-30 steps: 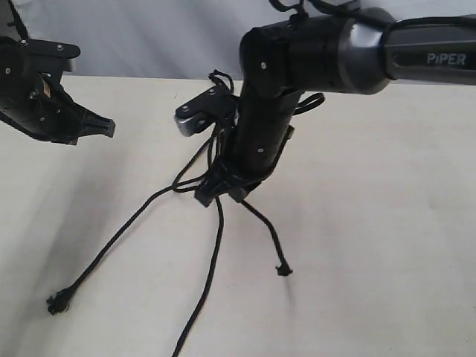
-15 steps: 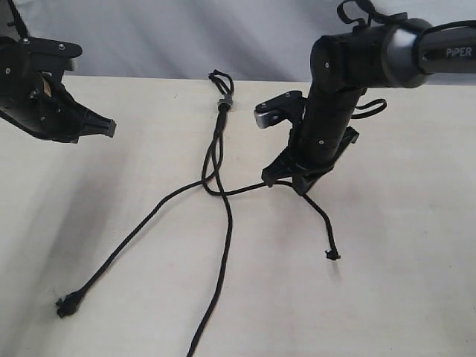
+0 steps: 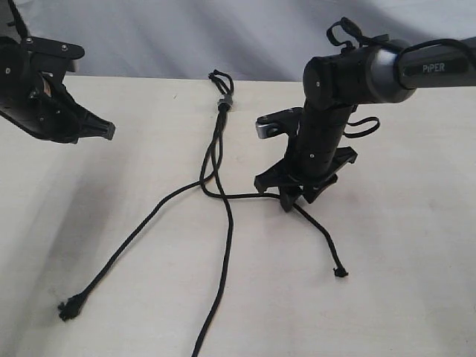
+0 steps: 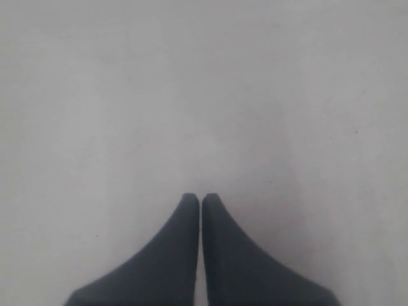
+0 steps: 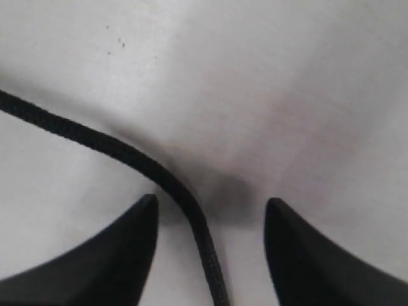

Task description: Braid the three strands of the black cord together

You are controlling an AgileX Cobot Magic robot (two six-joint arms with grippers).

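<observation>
Three strands point(image 3: 214, 149) make up the one cord point(image 3: 221, 123), which lies on the table point(image 3: 401, 297) a little left of centre. At its far end is one small loop point(image 3: 218, 76). Just near of that is one grey clamp point(image 3: 226, 103), where the strands join. From the clamp they run toward the near side bundled close together, then part about midway.

The left strand point(image 3: 126, 242) slants off to the near left and ends in a frayed knot point(image 3: 71, 307). The middle strand point(image 3: 223, 253) runs almost straight to the near edge of the exterior view, so its end is out of sight. The right strand point(image 3: 320, 230) bends right across the middle one – which lies on top I cannot tell – and ends in a second knot point(image 3: 341, 273) at the near right. That makes two knots in sight.

Two grippers are in view. The right gripper point(image 3: 286, 195) points down at the table directly over the right strand. Its two fingers point(image 5: 115, 255) stand apart, released, and the strand lies on the table between them, nearer one finger than the other and not pinched.

The left gripper point(image 3: 108, 129) hangs at the far left, well apart from the cord. It is clenched on nothing – the left wrist view shows its two fingers point(image 4: 172, 255) pressed tip to tip over bare table.
</observation>
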